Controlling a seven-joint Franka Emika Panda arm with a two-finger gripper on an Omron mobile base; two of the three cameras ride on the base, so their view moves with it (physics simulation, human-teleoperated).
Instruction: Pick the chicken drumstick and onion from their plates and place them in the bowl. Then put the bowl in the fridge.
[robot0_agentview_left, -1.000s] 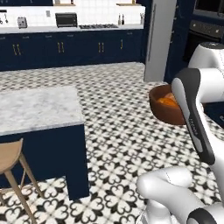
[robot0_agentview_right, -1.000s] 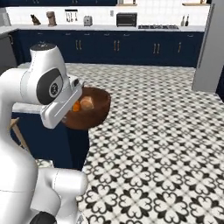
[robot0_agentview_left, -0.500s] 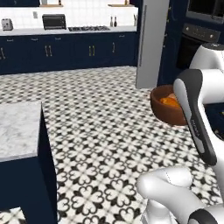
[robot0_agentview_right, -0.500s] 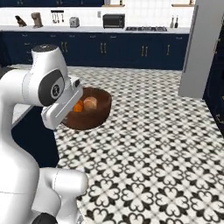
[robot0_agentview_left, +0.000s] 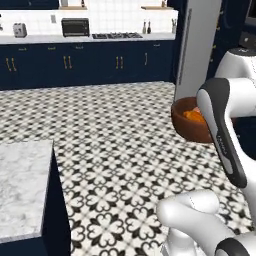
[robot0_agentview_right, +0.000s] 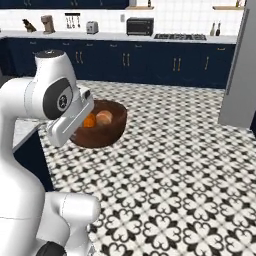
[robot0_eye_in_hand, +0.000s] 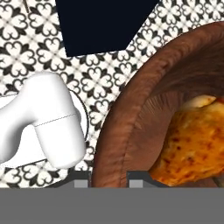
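Claw (robot0_eye_in_hand: 109, 177): clamped tight on the bowl's rim, one dark tip either side of the wall, as the hand view shows; jaws nearly together.
Bowl (robot0_agentview_right: 107, 129): dark brown, wood-grained, held up in the air over the patterned floor (robot0_agentview_right: 175, 165), level or close to it. In the left base view it (robot0_agentview_left: 186, 122) sits partly behind the arm's white forearm.
Chicken drumstick (robot0_eye_in_hand: 199, 142): inside the bowl, orange-brown mottled skin with a pale end, lying against the inner wall. In the right base view its orange body shows beside the onion.
Onion (robot0_agentview_right: 89, 121): small pale tan ball, inside the bowl, just beside the drumstick, partly hidden by the arm.
Fridge (robot0_agentview_left: 197, 50): tall grey body, beyond the bowl in the left base view; at the right edge in the right base view (robot0_agentview_right: 239, 75). Cannot tell whether its door is open.
Worktop (robot0_agentview_left: 22, 187): marble island corner, lower left of the left base view, well apart from the bowl.
Background: navy cabinets (robot0_agentview_right: 150, 62) with gold handles along the far wall.
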